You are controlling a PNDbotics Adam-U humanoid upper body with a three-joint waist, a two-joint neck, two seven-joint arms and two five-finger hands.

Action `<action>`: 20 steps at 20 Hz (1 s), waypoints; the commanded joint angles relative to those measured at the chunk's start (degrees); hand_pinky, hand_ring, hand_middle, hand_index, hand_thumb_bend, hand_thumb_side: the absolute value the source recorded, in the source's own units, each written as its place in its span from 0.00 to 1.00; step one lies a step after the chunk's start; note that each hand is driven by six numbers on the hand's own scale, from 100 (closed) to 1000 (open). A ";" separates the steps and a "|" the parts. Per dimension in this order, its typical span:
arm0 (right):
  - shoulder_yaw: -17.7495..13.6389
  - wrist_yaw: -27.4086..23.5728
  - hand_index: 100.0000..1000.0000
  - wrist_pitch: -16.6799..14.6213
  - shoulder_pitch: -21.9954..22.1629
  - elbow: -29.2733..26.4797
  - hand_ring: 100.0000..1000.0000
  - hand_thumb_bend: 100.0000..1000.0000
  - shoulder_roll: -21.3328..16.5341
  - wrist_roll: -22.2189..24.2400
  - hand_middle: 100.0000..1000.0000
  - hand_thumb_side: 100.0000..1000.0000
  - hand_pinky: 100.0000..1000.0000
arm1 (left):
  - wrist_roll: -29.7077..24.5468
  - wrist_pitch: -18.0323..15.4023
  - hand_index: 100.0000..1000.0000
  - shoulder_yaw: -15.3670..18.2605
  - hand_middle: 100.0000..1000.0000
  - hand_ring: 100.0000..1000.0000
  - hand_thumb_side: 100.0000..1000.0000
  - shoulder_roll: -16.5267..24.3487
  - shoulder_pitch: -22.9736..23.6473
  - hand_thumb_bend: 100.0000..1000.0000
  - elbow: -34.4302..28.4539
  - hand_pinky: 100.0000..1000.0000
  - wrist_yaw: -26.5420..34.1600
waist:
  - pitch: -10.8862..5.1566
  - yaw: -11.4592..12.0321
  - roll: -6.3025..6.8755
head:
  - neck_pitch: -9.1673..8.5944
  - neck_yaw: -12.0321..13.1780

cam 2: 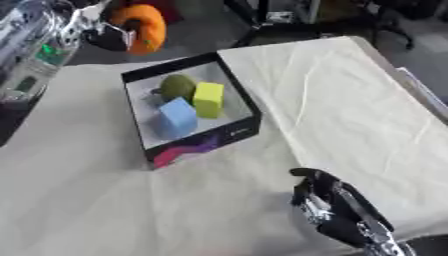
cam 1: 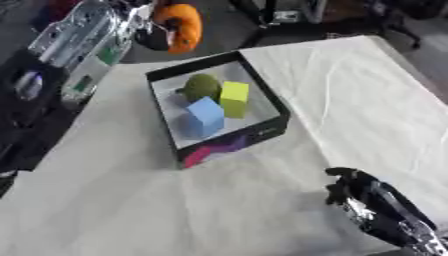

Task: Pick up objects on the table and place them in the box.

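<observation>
an orange object (cam 1: 179, 27) is held by the left hand (cam 1: 150, 31) up at the far left, beyond the table's far edge and behind the box (cam 1: 262, 131). the object appears to be curled around by the dark fingers, though the exact pinch cannot be told. the step in hand is judged to be the carrying of this object to the box and its release inside.

to do this well, the object should be brought over the box's far wall and lowered toward the bare floor of the box rather than onto what is already there. 3 things already lie inside: a green rounded piece (cam 1: 201, 87) at the back, a yellow block (cam 1: 234, 98) just beside it, and a blue block (cam 1: 205, 117) nearer the front. the free space is seen mostly along the right and front of the interior, so the release is best made there, low and clear of the black rim.

the right hand (cam 1: 363, 197) rests at the lower right of the cloth-covered table (cam 1: 350, 90), well apart from the box; nothing is held by it, and its fingers look relaxed. no other loose objects are seen on the cloth, so the task is judged to be nearly done.
</observation>
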 commanded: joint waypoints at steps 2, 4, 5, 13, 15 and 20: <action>0.13 -0.19 0.80 -0.10 -0.45 -0.52 0.49 0.00 -0.70 0.21 0.43 0.41 0.80 | 0.89 0.50 0.34 -1.43 0.24 0.27 0.04 -3.96 -2.15 0.00 3.33 0.35 0.13 | -1.29 -0.35 -0.73 | -0.11 0.53; 0.21 -0.23 0.80 -0.11 -0.50 -0.52 0.49 0.00 -0.65 0.29 0.43 0.41 0.80 | 2.26 0.53 0.37 -2.04 0.26 0.29 0.04 -6.31 -2.20 0.00 5.65 0.37 -0.25 | -1.23 -0.50 -0.76 | -0.11 0.70; 0.23 -0.24 0.80 -0.11 -0.52 -0.53 0.49 0.00 -0.63 0.32 0.43 0.41 0.80 | 3.04 0.53 0.38 -2.29 0.27 0.30 0.04 -7.23 -2.14 0.00 6.74 0.39 -0.32 | -1.21 -0.54 -0.78 | -0.11 0.74; 0.24 -0.27 0.80 -0.12 -0.48 -0.59 0.50 0.00 -0.60 0.32 0.43 0.41 0.80 | 6.39 -0.32 0.65 -4.00 0.51 0.50 0.36 -9.30 -0.91 0.81 9.97 0.61 0.24 | -1.18 -0.39 -0.90 | -0.11 0.72; 0.23 -0.26 0.80 -0.14 -0.46 -0.61 0.50 0.00 -0.62 0.30 0.43 0.41 0.80 | 6.25 -0.36 0.71 -4.16 0.58 0.57 0.41 -8.92 -0.60 0.96 9.71 0.66 -0.19 | -1.22 -0.33 -0.93 | -0.11 0.73; 0.08 -0.25 0.80 -0.15 -0.43 -0.65 0.50 0.00 -0.68 0.17 0.43 0.41 0.80 | 5.60 -0.31 0.76 -2.76 0.66 0.64 0.55 -6.69 1.02 1.00 6.62 0.70 -1.55 | -1.31 -0.16 -0.90 | -0.11 0.33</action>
